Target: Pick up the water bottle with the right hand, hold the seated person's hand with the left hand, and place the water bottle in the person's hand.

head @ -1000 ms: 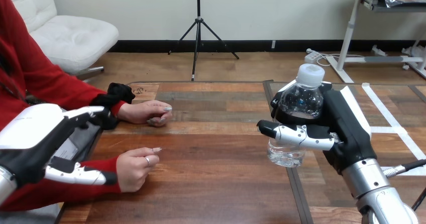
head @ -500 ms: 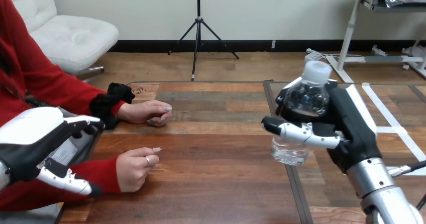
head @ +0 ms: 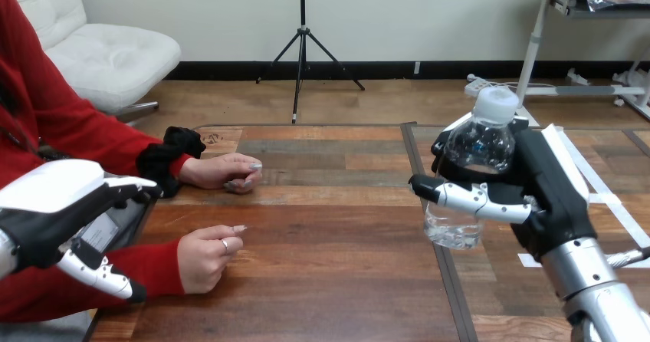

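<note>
My right hand [head: 536, 192] is curled round a clear water bottle [head: 471, 169] with a white cap, holding it upright and lifted above the table at the right. My left hand [head: 57, 215] hangs at the left edge, fingers relaxed, just above the person's near forearm and apart from it. The person's near hand [head: 205, 256] rests as a loose fist on the table, right of my left hand. The person's far hand [head: 224, 171] rests with curled fingers on the table further back.
The wooden table [head: 329, 235] stretches between my two hands. A seam between table sections [head: 429, 212] runs below the bottle. White tape lines [head: 594, 177] mark the right side of the table.
My right hand has carried the bottle a little to the right and upward. My left hand has drawn back towards the left edge, away from the person's near hand.
</note>
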Motion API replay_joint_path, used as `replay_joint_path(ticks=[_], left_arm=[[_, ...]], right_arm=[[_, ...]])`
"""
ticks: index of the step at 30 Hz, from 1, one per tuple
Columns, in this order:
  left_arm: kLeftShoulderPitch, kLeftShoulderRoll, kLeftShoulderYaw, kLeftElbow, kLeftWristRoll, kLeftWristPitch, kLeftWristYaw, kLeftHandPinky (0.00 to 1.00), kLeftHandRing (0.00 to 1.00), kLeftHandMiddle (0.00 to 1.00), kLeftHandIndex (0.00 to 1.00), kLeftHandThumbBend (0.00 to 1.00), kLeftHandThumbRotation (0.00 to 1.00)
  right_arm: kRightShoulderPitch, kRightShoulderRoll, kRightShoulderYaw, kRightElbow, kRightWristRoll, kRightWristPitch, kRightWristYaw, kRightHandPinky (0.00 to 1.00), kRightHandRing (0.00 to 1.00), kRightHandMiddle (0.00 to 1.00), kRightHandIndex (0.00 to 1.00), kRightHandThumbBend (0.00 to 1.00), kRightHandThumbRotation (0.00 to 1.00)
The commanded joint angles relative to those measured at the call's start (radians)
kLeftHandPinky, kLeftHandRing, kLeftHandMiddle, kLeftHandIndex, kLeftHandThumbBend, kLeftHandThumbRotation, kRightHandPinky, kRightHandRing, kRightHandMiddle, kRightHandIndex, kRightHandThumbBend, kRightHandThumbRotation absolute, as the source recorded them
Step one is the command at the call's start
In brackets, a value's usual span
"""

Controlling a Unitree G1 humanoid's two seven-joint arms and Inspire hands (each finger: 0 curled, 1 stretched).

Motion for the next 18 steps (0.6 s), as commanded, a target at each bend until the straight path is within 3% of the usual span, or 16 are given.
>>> replay_joint_path(ticks=[1, 11, 18], left_arm=[[-0.083, 0.023, -0.030, 0.029, -0.012, -0.014, 0.000, 0.74, 0.80, 0.84, 0.86, 1.00, 0.29], [-0.116, 0.011, -0.076, 0.057, 0.006, 0.002, 0.004, 0.74, 0.80, 0.85, 0.87, 1.00, 0.25], [-0.141, -0.007, -0.110, 0.100, 0.024, -0.027, 0.050, 0.72, 0.79, 0.84, 0.86, 1.00, 0.21]], right_arm=[[-0.052, -0.005, -0.018, -0.092, 0.015, 0.002, -0.017, 0.23, 0.27, 0.35, 0.39, 0.82, 0.00], [-0.058, -0.003, -0.009, -0.143, 0.012, 0.050, -0.030, 0.21, 0.26, 0.33, 0.38, 0.82, 0.00], [-0.068, -0.002, -0.003, -0.167, 0.009, 0.075, -0.035, 0.21, 0.25, 0.33, 0.37, 0.82, 0.00]])
